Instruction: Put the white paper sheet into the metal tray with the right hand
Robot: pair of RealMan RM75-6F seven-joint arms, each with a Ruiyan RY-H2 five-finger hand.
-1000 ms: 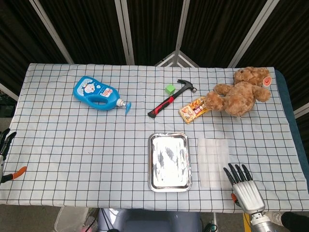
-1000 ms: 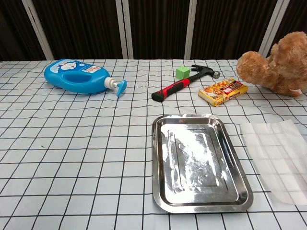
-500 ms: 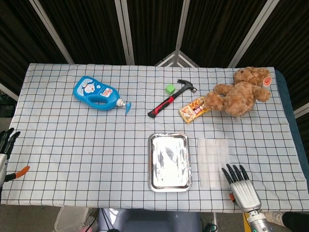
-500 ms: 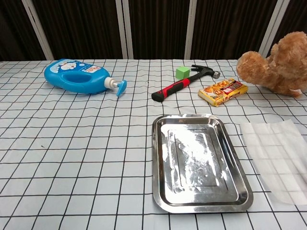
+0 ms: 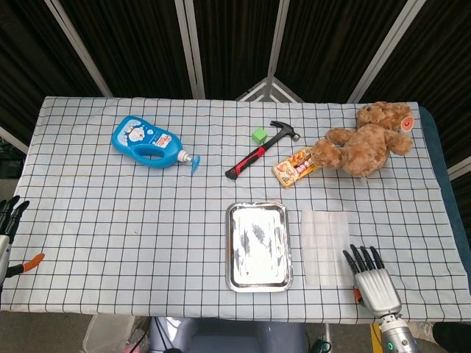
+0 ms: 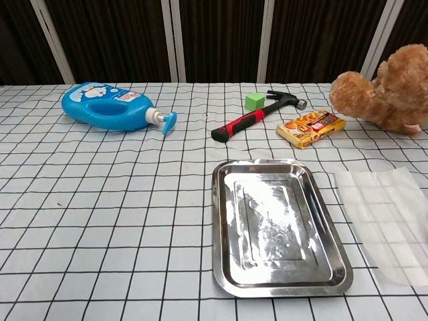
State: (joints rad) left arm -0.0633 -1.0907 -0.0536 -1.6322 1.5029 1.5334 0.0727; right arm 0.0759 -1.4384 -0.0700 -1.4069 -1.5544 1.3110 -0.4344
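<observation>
The white paper sheet (image 5: 324,246) (image 6: 386,221) lies flat on the checked cloth, just right of the metal tray (image 5: 257,276) (image 6: 230,281). The tray holds nothing. My right hand (image 5: 374,285) hovers at the table's front edge, just right of the sheet's near corner, its fingers spread and holding nothing. The chest view does not show this hand. My left hand (image 5: 7,220) shows only as dark fingertips and an orange thumb at the far left edge of the head view, off the table, apart and holding nothing.
A blue bottle (image 5: 149,141) lies at the back left. A hammer (image 5: 259,151), a green cube (image 5: 258,135), a snack packet (image 5: 296,167) and a teddy bear (image 5: 369,138) lie behind the tray and sheet. My left hand's orange thumb shows at the left edge.
My right hand has shifted slightly along the front edge, a little to the right and forward since half a second ago. The sheet and tray have not moved.
</observation>
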